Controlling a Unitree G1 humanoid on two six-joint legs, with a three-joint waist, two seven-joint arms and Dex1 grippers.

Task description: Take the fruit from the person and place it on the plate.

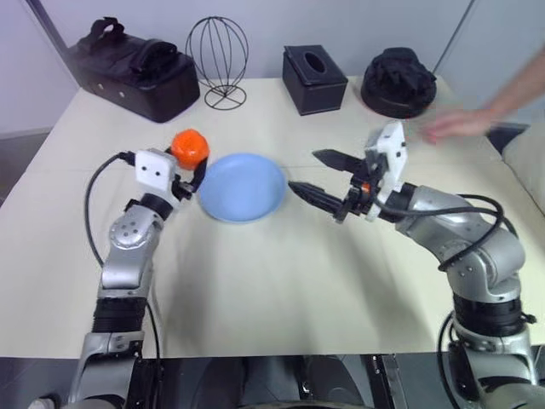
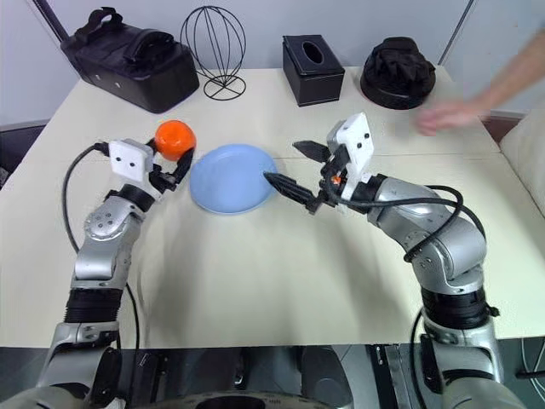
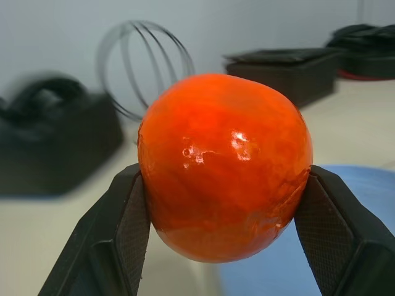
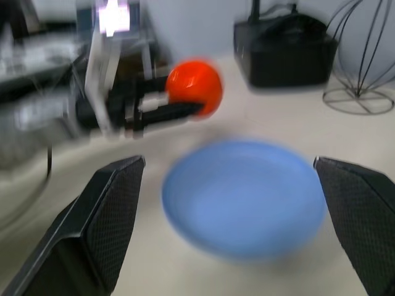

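- Left arm reaches forward; its left gripper (image 1: 192, 170) is clamped on the smooth orange ball-shaped fruit (image 1: 189, 147), just beside the round light-blue plate's (image 1: 242, 187) rim.
- Right gripper (image 1: 317, 176) hangs spread wide and empty, pointing at the plate.

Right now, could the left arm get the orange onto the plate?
Probably yes. The left pincer is shut on the orange just beside the plate's near edge, with nothing between them. The right pincer hangs open beside the right edge, leaving the middle free.
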